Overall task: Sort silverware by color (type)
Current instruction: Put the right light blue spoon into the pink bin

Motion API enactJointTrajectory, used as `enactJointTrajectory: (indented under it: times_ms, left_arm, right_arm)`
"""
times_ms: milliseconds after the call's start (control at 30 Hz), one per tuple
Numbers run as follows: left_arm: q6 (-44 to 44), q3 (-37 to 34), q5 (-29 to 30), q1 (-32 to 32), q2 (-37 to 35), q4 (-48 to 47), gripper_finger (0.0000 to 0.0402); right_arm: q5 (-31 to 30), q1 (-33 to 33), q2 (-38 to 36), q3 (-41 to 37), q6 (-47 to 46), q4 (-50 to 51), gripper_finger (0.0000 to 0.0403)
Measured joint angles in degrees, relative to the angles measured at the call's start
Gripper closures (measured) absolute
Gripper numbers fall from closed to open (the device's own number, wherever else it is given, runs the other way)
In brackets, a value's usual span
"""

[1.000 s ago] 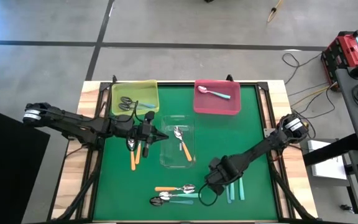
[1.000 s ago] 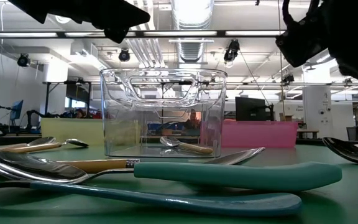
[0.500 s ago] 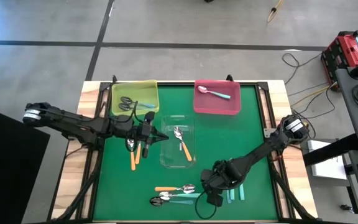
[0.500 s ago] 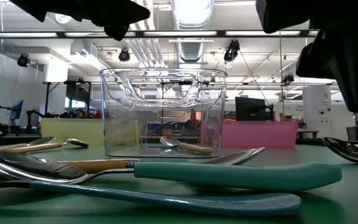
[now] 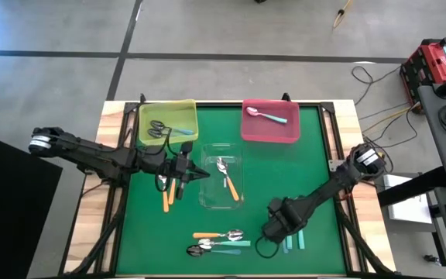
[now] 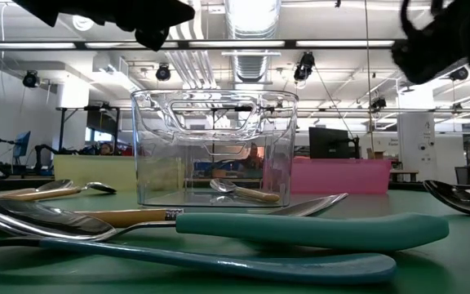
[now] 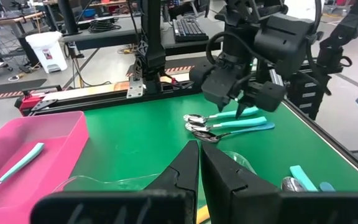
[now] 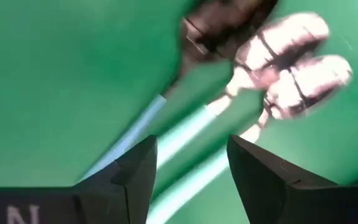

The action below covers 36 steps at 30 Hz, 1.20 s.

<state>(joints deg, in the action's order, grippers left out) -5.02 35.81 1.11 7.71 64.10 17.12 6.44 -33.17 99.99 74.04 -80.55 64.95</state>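
While the left gripper [image 5: 200,172] hangs pinched together and empty at the clear tray's [image 5: 207,198] rim, the right gripper [image 5: 268,232] hovers beside loose teal-handled spoons [image 5: 294,239] on green felt. Close up, its spread, empty fingers [image 8: 135,171] frame slim teal handles and shiny bowls [image 8: 291,62].

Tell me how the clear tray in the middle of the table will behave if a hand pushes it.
The clear tray looks thin-walled and holds only one spoon, so it is probably light and would slide on the green mat. In the low view it stands tall, so a high push might tip it.
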Motion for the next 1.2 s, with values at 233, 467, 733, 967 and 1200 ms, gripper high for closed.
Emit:
enactJointTrajectory:
  times_ms: [233,467,733,967,1200]
  left_arm:
    - [-0.45,0.00,-0.01,0.12,0.00,-0.02,0.0401]
    - [-0.46,0.00,-0.01,0.12,0.00,-0.01,0.0401]
    - [-0.47,0.00,-0.01,0.10,0.00,-0.02,0.0401]
    - [-0.48,0.02,-0.01,0.10,0.00,-0.02,0.0401]
    - [-0.49,0.02,-0.01,0.10,0.00,-0.02,0.0401]
  right_arm:
    - [-0.99,-2.22,0.00,-1.82,-7.41,-2.10,0.0227]
    - [-2.02,-2.46,-0.11,-4.73,-9.53,-3.16,0.0228]
    - [-2.10,-2.46,-0.16,-8.19,-10.29,-9.99,0.0227]
    - [-1.97,-2.46,-0.38,-11.16,-11.75,-12.61,0.0228]
    - [-1.99,-2.44,-0.46,-12.13,-11.85,-14.36,0.0258]
